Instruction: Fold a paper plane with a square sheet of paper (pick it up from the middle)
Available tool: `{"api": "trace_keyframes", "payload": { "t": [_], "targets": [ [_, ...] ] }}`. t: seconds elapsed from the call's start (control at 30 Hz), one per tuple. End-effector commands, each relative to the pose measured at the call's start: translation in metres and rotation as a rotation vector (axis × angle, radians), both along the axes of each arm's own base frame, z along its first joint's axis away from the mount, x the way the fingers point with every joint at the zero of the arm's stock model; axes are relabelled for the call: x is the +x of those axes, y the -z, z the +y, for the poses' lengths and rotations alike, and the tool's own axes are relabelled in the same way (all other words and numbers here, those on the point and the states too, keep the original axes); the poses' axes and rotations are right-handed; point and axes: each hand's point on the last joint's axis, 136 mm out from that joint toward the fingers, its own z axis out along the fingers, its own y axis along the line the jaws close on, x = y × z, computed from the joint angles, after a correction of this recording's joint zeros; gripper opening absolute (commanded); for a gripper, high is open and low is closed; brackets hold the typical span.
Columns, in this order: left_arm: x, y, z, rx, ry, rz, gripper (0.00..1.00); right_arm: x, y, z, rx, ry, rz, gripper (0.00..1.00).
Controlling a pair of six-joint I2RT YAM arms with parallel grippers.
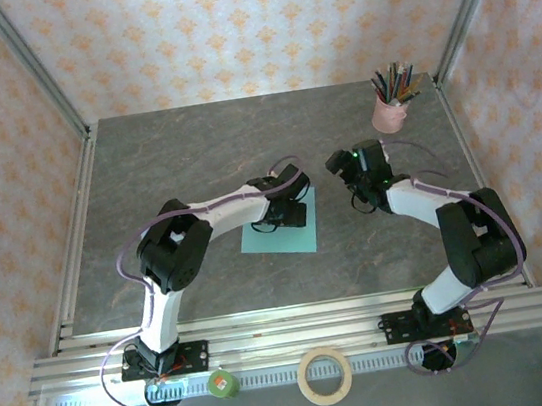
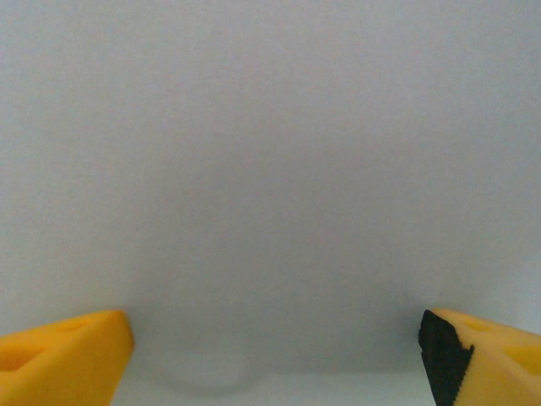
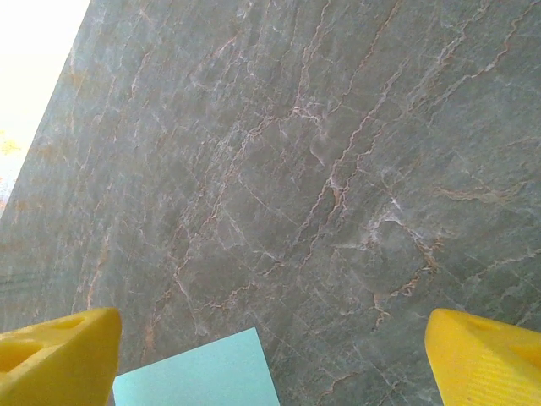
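Gray table [image 1: 193, 153] holds the square sheet of paper [image 1: 274, 241] near its middle. We see the left gripper [image 2: 275, 359] close over it, fingers apart, and the right gripper [image 3: 270, 355] beside it, fingers apart.

From above and behind the arms, the top camera sees the whole table [image 1: 195, 163]. The left wrist camera looks down from very close on the square sheet of paper [image 2: 270, 169]. The right wrist camera, higher, catches the sheet's corner at the lower left.

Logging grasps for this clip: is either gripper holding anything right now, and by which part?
Nothing is held. The left gripper is open over the square sheet of paper; the right gripper is open above the table.
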Motion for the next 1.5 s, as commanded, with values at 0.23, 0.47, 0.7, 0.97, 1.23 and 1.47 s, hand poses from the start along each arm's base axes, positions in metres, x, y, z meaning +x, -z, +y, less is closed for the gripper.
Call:
{"api": "trace_keyframes", "payload": {
  "t": [0.23, 0.47, 0.7, 0.97, 1.23, 1.47],
  "targets": [
    [-0.018, 0.038, 0.026, 0.130, -0.018, 0.079, 0.84, 0.000, 0.009, -0.002, -0.008, 0.014, 0.024, 0.92],
    [-0.020, 0.040, 0.023, 0.100, -0.012, 0.088, 0.78, 0.004, 0.006, -0.003, -0.019, 0.020, 0.024, 0.91],
    [-0.002, 0.002, 0.013, -0.016, -0.011, 0.019, 0.64, 0.006, 0.001, -0.002, -0.010, 0.024, 0.018, 0.91],
    [0.017, -0.099, -0.016, -0.487, 0.076, -0.062, 0.40, 0.011, -0.016, -0.001, -0.005, 0.016, -0.025, 0.91],
    [0.016, -0.132, -0.033, -0.911, 0.128, -0.026, 0.35, 0.013, -0.032, 0.017, 0.053, -0.080, -0.107, 0.87],
    [0.018, -0.063, -0.025, -0.830, 0.051, 0.097, 0.31, 0.008, -0.028, 0.037, 0.107, -0.196, -0.110, 0.82]
  ]
}}
